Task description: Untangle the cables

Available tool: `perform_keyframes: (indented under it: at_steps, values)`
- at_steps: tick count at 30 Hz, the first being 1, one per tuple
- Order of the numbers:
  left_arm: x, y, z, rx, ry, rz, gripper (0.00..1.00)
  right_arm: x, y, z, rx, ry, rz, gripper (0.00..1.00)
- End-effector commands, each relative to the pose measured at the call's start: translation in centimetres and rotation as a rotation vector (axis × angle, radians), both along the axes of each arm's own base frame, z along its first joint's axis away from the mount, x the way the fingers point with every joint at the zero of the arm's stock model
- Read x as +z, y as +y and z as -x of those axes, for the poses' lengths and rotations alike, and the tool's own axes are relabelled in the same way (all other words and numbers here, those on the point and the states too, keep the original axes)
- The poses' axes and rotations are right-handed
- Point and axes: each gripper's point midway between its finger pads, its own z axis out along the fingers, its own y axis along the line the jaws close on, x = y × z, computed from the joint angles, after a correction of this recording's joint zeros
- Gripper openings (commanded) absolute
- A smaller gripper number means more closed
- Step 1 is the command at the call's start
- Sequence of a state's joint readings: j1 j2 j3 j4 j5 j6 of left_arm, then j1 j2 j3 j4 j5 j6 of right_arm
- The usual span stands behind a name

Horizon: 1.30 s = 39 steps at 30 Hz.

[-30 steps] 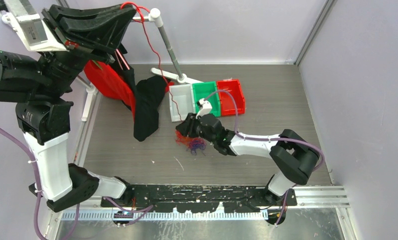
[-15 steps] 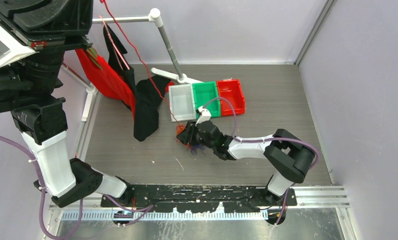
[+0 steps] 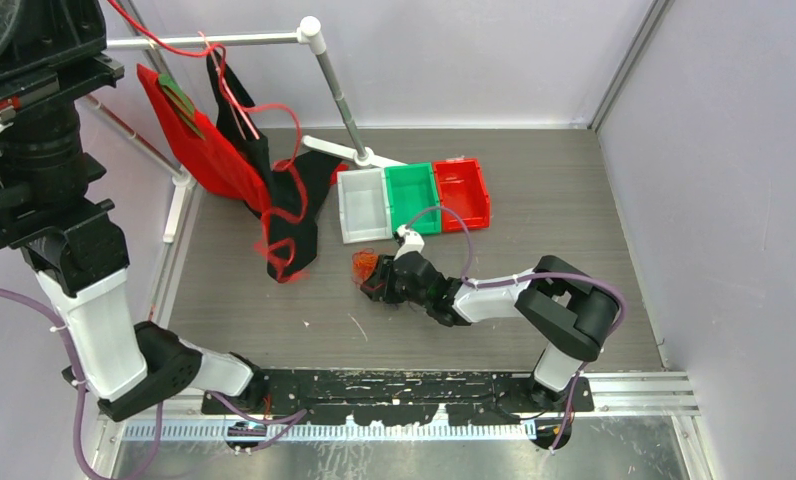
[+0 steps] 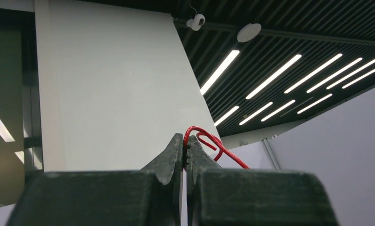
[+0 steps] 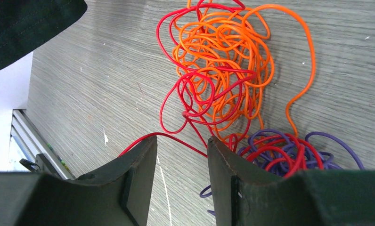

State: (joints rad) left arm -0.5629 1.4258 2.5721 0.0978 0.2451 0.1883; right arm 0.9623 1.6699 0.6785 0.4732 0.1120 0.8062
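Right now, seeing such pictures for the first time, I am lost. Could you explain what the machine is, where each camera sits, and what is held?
These are two robot arms fixed at the near edge of a table. One picture looks down from above; the other two come from wrist cameras. The left end effector, raised high, is shut on a red cable. The right end effector is open, low over a tangle of orange cable and purple cable. Three bins and a black garment lie nearby.

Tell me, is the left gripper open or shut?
Shut. The left gripper is closed tip to tip, pinching the red cable.
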Motion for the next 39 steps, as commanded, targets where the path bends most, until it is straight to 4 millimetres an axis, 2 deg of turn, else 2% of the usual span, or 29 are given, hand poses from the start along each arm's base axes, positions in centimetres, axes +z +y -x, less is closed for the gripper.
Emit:
perform_keyframes:
  at_steps: [1, 4, 11, 18, 20, 23, 28, 33, 35, 39]
  values:
    - [-0.8, -0.4, 0.7, -0.015, -0.004, -0.041, 0.0, 1.9, 0.5, -0.5, -0.021, -0.026, -0.046, 0.49]
    - [-1.8, -1.3, -0.2, -0.031, 0.036, -0.082, 0.0, 4.6, 1.0, -0.5, 0.002, -0.055, -0.083, 0.52]
    - [-2.6, -2.0, -0.9, -0.033, 0.069, -0.119, 0.0, 13.4, 1.0, 0.1, 0.073, -0.173, -0.147, 0.71]
    - [-3.6, -3.0, -1.0, -0.067, 0.095, -0.168, 0.0, 20.8, 0.0, 1.8, 0.185, -0.315, -0.162, 0.88]
    - [-4.0, -3.5, -1.3, -0.083, 0.109, -0.188, 0.0, 23.4, -0.3, 2.7, 0.238, -0.371, -0.175, 0.91]
    - [-5.0, -4.4, -2.0, -0.105, 0.139, -0.22, 0.0, 25.7, -0.8, 3.8, 0.311, -0.451, -0.168, 0.92]
    - [-5.6, -5.1, -2.9, -0.117, 0.161, -0.236, 0.0, 26.2, -2.0, 3.7, 0.307, -0.473, -0.1, 0.91]
    - [-5.4, -5.3, -3.1, -0.113, 0.155, -0.237, 0.0, 24.5, -2.9, 4.0, 0.291, -0.436, -0.076, 0.89]
    - [-5.3, -5.3, -3.1, -0.11, 0.151, -0.237, 0.0, 22.4, -3.7, 4.0, 0.276, -0.401, -0.02, 0.87]
    - [-5.2, -5.3, -3.1, -0.107, 0.145, -0.24, 0.0, 15.3, -7.1, 2.9, 0.176, -0.23, 0.274, 0.87]
